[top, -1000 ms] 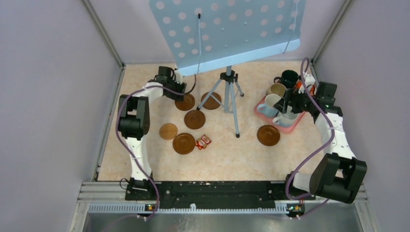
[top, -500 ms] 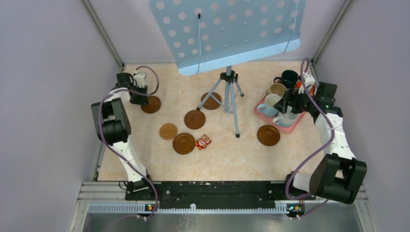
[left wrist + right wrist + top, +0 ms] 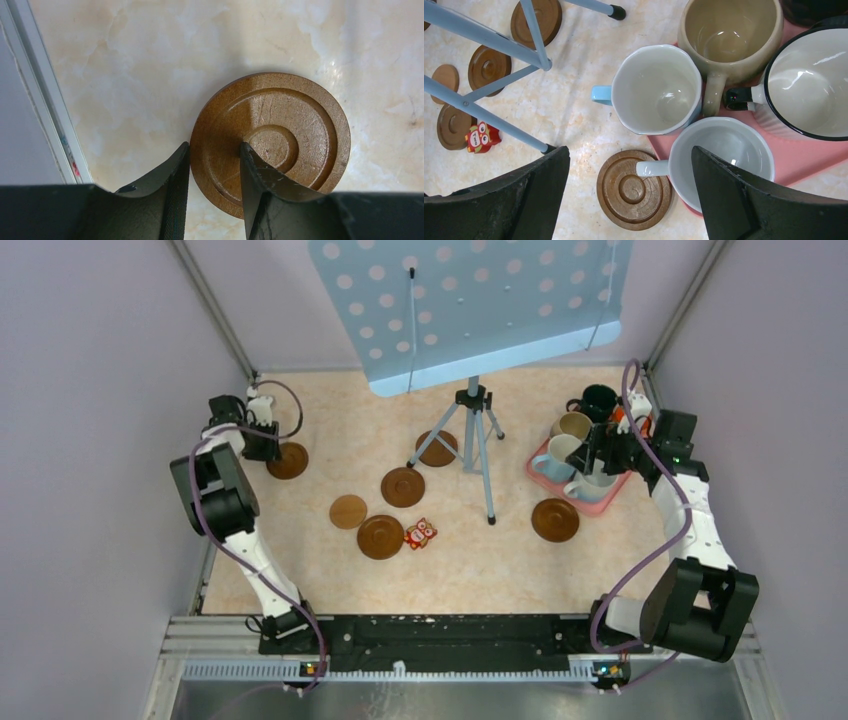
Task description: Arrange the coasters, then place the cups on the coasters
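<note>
My left gripper [image 3: 262, 445] is at the table's far left, shut on the rim of a dark ringed coaster [image 3: 288, 461]. In the left wrist view one finger stands outside the coaster [image 3: 280, 145] and the other rests on top. Three more dark coasters [image 3: 436, 448] [image 3: 402, 486] [image 3: 381, 536] and a tan one [image 3: 348, 511] lie mid-table, another [image 3: 555, 519] right of the tripod. My right gripper [image 3: 605, 455] hangs open over the cups: light blue [image 3: 659, 90], beige [image 3: 729, 35], black-rimmed white [image 3: 809, 85] and white [image 3: 721, 160]. A dark green cup [image 3: 600, 400] stands behind.
The cups crowd a pink tray [image 3: 804, 160]. A blue tripod [image 3: 473, 430] carrying a perforated panel [image 3: 470, 300] stands mid-table, its legs spread among the coasters. A red owl figure [image 3: 420, 533] lies by the front coaster. A metal rail [image 3: 45, 110] edges the left side.
My left gripper slid the coaster from beside the tripod to the far left of the table. The right arm has not moved.
</note>
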You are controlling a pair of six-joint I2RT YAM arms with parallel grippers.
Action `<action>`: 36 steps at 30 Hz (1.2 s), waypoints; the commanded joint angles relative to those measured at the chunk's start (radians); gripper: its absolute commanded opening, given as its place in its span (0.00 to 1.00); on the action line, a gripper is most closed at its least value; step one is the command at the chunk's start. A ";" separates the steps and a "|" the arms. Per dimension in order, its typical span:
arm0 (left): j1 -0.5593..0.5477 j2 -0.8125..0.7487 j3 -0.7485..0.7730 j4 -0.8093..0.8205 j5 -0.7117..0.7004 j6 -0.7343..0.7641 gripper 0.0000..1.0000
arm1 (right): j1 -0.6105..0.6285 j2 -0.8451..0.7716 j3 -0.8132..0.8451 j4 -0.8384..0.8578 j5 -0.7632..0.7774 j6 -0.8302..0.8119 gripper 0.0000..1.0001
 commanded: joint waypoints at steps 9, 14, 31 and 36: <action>-0.074 0.172 0.173 -0.061 0.021 -0.041 0.41 | -0.002 -0.053 0.001 0.039 -0.013 0.006 0.89; -0.075 0.181 0.236 -0.113 0.059 -0.032 0.46 | -0.002 -0.051 0.003 0.031 -0.015 0.002 0.89; -0.264 -0.022 0.277 -0.150 0.290 -0.065 0.77 | -0.001 -0.059 0.000 0.032 -0.021 -0.001 0.90; -0.390 0.034 0.308 -0.111 0.287 -0.102 0.81 | -0.002 -0.062 0.000 0.030 -0.016 -0.002 0.89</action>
